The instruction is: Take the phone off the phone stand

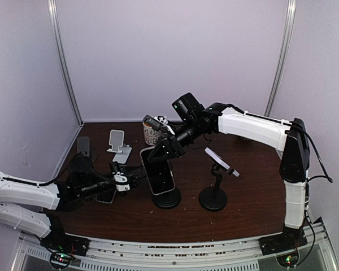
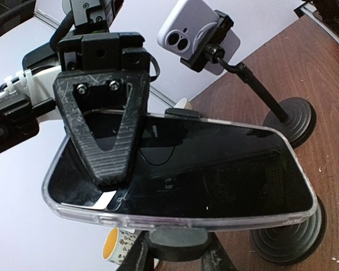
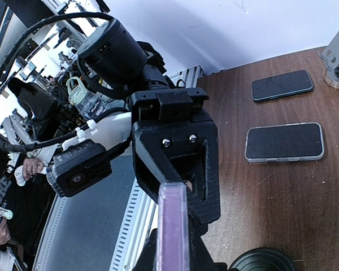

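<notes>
A dark-screened phone [image 1: 158,172] in a clear case stands on a black phone stand [image 1: 168,198] at the table's middle. My right gripper [image 1: 161,151] is shut on the phone's top end. One of its fingers [image 2: 107,135] lies across the screen [image 2: 214,164]. In the right wrist view the phone [image 3: 172,226] shows edge-on between my right gripper's [image 3: 173,257] jaws. My left gripper [image 1: 130,178] is at the phone's left edge. Its jaws [image 2: 178,257] close on the stand's black side clamp [image 2: 178,238]. The left gripper's finger [image 3: 183,158] shows beyond the phone.
A second black stand [image 1: 213,199] holding a lavender phone [image 1: 219,160] is close on the right; it also shows in the left wrist view [image 2: 192,31]. A patterned cup [image 1: 151,134] and a white stand [image 1: 118,145] are behind. Two phones [image 3: 282,84] [image 3: 283,141] lie flat at left.
</notes>
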Robot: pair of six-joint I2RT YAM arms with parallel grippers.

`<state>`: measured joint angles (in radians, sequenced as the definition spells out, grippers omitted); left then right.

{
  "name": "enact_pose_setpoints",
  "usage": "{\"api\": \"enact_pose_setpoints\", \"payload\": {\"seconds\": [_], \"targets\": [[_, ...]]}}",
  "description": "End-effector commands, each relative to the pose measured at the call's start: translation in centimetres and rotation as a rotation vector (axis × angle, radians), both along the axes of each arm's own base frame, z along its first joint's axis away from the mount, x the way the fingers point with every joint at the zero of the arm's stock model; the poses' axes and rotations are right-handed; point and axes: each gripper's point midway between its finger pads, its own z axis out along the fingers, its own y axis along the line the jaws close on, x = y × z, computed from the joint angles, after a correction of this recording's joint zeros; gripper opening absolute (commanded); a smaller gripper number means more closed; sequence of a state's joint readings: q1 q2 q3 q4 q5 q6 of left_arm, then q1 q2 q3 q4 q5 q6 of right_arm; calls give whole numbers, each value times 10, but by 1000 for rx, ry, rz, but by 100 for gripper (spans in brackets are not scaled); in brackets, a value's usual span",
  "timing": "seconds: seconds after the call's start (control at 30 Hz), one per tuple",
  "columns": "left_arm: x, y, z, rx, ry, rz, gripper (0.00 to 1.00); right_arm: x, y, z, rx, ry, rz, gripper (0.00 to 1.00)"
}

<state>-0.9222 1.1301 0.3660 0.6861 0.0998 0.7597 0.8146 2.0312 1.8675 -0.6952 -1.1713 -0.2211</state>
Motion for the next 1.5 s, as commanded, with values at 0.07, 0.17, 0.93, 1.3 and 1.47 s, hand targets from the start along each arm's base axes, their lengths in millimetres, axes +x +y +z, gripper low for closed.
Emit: {"api": "enact_pose_setpoints", "payload": {"seconds": [0.07, 0.17, 0.93, 1.3, 1.47], "targets": [[27, 26, 13, -72, -9, 141, 0, 4, -37, -17, -151, 77, -56, 0], [30, 30, 13, -76, -16, 148, 0, 2, -38, -16, -149, 76, -49, 0], [45, 38, 16, -102, -21, 183, 0, -36, -31, 11, -30, 91, 107, 0], [43, 24, 21, -90, -7, 133, 0, -35, -1, 22, 21, 89, 105, 0], [41, 18, 23, -82, -7, 128, 0, -35, 10, 32, 58, 84, 99, 0]]}}
